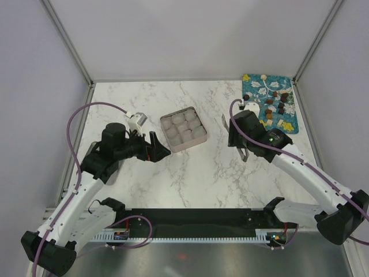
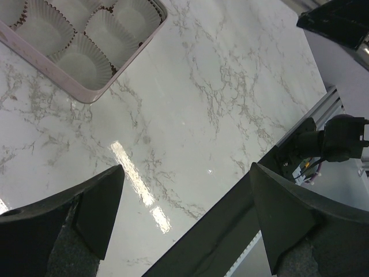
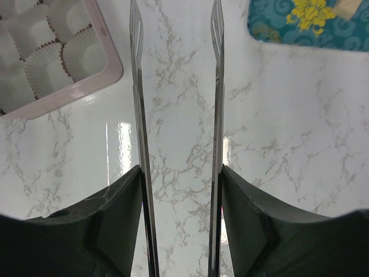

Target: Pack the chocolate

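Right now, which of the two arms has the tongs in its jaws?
The right gripper: both metal blades of the tongs run between its jaws. The left gripper stands open, holding nothing.

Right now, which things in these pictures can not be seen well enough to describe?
1. Chocolates: they show in the top view only, and can not all be counted, as the right arm hides part of their mat.
2. Tongs: in the right wrist view the top edge cuts off the tips. In the top view they are mostly hidden under the right arm.
3. Tin: both wrist views cut it off at the picture edge, so only some paper cups show.
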You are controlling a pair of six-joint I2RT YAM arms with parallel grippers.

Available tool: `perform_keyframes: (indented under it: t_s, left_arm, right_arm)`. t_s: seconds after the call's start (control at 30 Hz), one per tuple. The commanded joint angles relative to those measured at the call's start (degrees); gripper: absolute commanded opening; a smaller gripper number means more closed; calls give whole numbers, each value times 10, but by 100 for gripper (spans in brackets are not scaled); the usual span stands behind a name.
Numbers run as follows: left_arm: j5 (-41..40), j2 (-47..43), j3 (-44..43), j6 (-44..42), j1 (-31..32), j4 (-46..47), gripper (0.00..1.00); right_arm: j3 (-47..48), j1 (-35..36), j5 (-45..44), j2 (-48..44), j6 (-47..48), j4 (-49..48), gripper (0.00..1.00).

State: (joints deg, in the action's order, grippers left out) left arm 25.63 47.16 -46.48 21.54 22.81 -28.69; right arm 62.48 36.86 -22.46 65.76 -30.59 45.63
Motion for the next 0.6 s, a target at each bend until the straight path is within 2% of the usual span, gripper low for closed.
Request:
perform_keyframes:
  t_s: [0.0, 0.2, 0.37, 0.57]
  left_arm:
    - [15, 5, 6, -13, 0, -1, 97]
    - [13, 10, 11, -11, 0, -1, 95]
    - [-4, 13, 13, -11, 0, -3, 95]
    - [-20, 19, 11, -11, 0, -6, 95]
  right_arm:
    - [81, -41, -21, 29, 48, 62, 61]
    - [170, -178, 20, 109, 118, 59, 55]
    - [208, -254, 61, 196, 147, 33, 52]
    - [218, -299, 135, 270, 142, -29, 47]
